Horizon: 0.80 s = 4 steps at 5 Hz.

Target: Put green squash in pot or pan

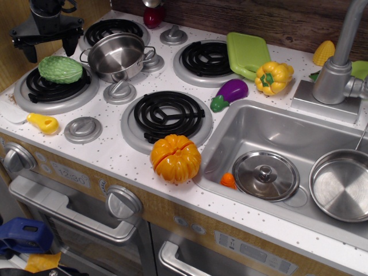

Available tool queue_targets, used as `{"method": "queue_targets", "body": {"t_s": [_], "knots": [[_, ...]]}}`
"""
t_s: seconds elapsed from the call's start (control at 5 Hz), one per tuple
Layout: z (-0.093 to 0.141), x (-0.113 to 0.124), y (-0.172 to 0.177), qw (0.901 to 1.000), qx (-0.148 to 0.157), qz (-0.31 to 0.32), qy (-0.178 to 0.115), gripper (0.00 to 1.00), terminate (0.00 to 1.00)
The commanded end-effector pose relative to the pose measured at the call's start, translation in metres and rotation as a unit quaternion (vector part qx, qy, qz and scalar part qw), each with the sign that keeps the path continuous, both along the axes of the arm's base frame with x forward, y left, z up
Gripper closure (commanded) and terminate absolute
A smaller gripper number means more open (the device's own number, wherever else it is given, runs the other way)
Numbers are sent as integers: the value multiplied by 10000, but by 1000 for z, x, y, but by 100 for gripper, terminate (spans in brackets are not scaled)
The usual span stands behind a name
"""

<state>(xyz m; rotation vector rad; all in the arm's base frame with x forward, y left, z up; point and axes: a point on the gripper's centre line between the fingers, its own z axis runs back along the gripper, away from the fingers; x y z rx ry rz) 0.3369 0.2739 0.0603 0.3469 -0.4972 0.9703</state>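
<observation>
Black claw (48,48) (top cut off) hangs spread above the bumpy light-green plastic squash (60,69), beside the shiny steel pot (117,56).

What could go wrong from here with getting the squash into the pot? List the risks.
1. The end effector is open above and behind the green squash, not holding it; closing off-centre could squeeze the rounded, bumpy toy aside.
2. The small pot stands close beside the squash, so a low carry may knock its rim or handle.

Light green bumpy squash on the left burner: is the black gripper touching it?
Apart. The camera view shows the open gripper raised above the squash, with wooden wall and counter visible between its fingertips and the squash.
</observation>
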Motion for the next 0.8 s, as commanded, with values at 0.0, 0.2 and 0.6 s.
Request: {"method": "queue_targets", "body": {"t_s": [0.0,0.2,0.6], "knots": [[8,3,-3,9997,25,75,-210,0,0],[4,1,-11,9996,-68,146,-243,0,0],[-12,6,-14,9987,-300,67,-409,0,0]]}}
